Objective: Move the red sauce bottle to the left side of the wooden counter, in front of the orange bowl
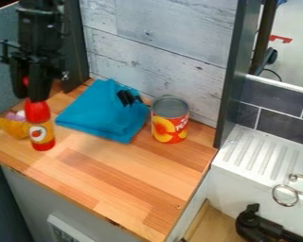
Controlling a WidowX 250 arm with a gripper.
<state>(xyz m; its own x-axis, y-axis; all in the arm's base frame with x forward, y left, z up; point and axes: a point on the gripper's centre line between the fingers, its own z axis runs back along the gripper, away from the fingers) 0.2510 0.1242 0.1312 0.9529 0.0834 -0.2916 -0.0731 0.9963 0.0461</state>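
At the left of the worktop (132, 177), the black two-finger tool (29, 98) hangs straight over a red-capped plastic bottle (42, 134) with an orange body and a tomato on its label; the bottle stands upright, its long axis running nearly in line with the hanging tool, and its top meets the tool's lower end in the picture; a bit of red shows higher up, within the tool's outline. How far the tool is open, and whether it has hold of the bottle, I cannot tell.

Just left of the bottle lies a yellow-orange item (13, 128) with a pale pink piece (19, 114) at its far side; to the right is a folded blue cloth (97, 111), a small black object (129, 97) on its far right part; just beyond the cloth's right edge stands a red and yellow peach can (170, 123), upright.

The worktop is of striped wood, backed by a whitewashed plank wall (160, 38); further right are a white ridged sink (258, 153), metal rings (285, 194) and dark grey tiles (280, 118).
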